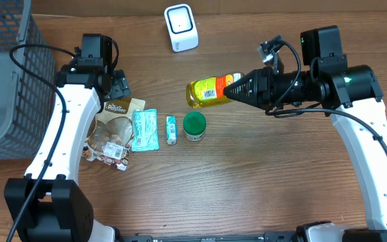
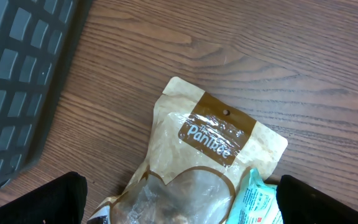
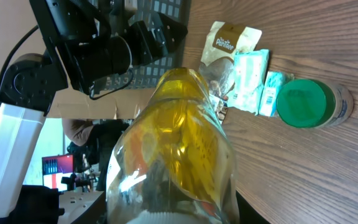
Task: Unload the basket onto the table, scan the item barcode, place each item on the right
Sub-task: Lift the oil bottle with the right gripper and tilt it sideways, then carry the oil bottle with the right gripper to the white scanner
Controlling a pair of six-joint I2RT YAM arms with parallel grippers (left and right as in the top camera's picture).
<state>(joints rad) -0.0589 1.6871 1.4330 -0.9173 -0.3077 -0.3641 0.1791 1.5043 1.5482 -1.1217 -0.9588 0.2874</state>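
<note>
My right gripper (image 1: 237, 88) is shut on the cap end of a yellow oil bottle (image 1: 205, 92). The bottle is tilted above the table, its base pointing down and left and its label facing up. In the right wrist view the bottle (image 3: 179, 137) fills the middle and hides the right gripper (image 3: 179, 214) fingers almost fully. A white barcode scanner (image 1: 181, 27) stands at the back of the table, up and left of the bottle. My left gripper (image 1: 116, 86) hangs open over a brown Pantree pouch (image 2: 210, 149), its black fingertips (image 2: 48, 202) apart on either side.
A teal packet (image 1: 144, 130), a small teal pack (image 1: 171, 129) and a green-lidded jar (image 1: 195, 126) lie in a row in front of the bottle. A grey mesh basket (image 1: 5, 81) fills the far left, close to the left arm.
</note>
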